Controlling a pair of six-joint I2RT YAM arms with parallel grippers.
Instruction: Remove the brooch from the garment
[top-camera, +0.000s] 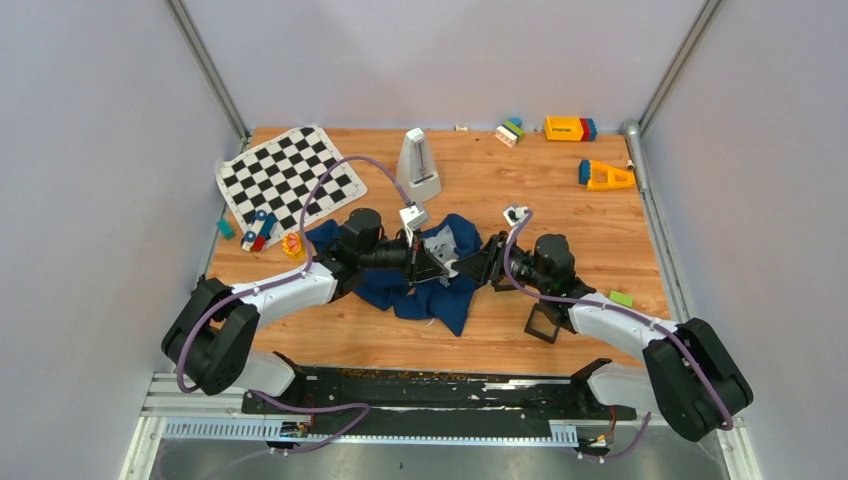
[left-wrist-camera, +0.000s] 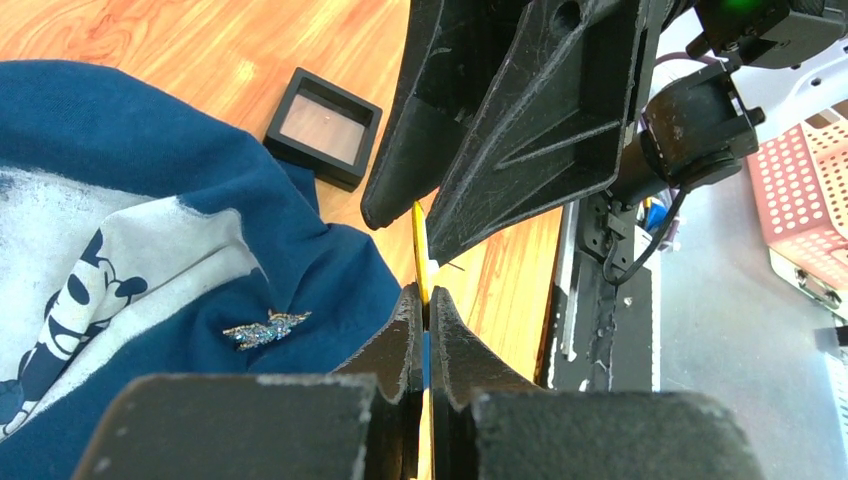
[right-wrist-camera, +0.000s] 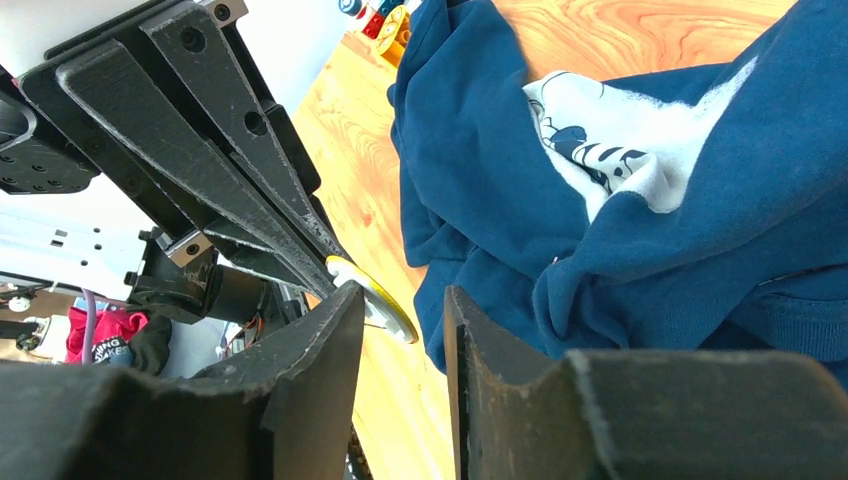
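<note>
Since the desk (top-camera: 560, 190) carries the garment (top-camera: 400, 292) bunched at its middle, the right claw (right-wrist-camera: 403, 300), partly open and empty, should back clear of the left claw (left-wrist-camera: 422, 295), which is shut, while the brooch still lies on the cloth.

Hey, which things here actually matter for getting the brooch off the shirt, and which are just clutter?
Job: brooch, navy T-shirt, left gripper, right gripper.
Clutter: chequered cloth, black square frame, yellow toy block, orange wedge, green block.
</note>
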